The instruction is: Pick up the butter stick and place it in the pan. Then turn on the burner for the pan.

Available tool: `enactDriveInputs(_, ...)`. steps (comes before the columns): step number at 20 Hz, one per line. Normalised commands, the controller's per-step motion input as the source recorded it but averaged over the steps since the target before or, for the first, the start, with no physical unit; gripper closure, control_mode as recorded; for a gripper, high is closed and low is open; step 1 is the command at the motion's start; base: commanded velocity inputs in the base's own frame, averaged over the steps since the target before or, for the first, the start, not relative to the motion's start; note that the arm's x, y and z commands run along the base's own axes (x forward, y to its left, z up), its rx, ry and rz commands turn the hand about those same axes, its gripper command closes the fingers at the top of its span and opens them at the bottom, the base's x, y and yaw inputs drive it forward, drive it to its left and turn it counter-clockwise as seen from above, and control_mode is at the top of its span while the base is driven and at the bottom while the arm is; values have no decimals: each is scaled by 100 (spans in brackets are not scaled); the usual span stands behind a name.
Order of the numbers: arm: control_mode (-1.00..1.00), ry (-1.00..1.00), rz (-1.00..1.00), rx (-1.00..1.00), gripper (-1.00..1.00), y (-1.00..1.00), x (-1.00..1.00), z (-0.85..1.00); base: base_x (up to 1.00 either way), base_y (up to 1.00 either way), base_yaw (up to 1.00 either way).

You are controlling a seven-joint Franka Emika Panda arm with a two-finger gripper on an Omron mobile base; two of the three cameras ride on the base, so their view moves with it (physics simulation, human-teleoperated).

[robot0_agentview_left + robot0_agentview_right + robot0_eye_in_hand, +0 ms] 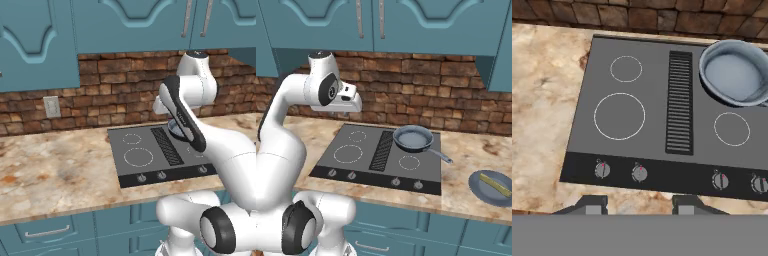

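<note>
Gripper [639, 202] hangs above the cooktop's front edge, holding nothing; fingertips [592, 204] stand apart with a moderate gap, though only the tips show, so the exact width is hard to judge. Just beyond the tips: four knobs [640, 173] in a row on the cooktop [662, 165]. Farther: four burner rings, one central vent grille [679, 102]. One pan [734, 72] sits on the far burner, ahead and right of the gripper, empty. The right base view adds what the hand view lacks: one butter stick [495, 184] lying on one grey plate [478, 187], well right of the gripper, on the counter [466, 150] past the pan handle.
</note>
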Motion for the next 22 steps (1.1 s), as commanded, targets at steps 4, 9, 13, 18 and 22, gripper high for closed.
enactDriveInputs(4, -100, -2, -9, 0, -100, -24, -6, -16, 0, 0, 0)
enactDriveInputs(9, -100, -11, -21, 0, -100, -69, -10, -34, 0, 0, 0)
enactDriveInputs(13, -100, -4, -32, 1, -100, -83, -6, -22, 0, 0, 0)
enactDriveInputs(18, -100, 0, -38, 5, -100, -95, 0, -11, 0, 0, 0)
enactDriveInputs(22, -100, 0, -39, 10, -100, -100, 0, -5, 0, 0, 0)
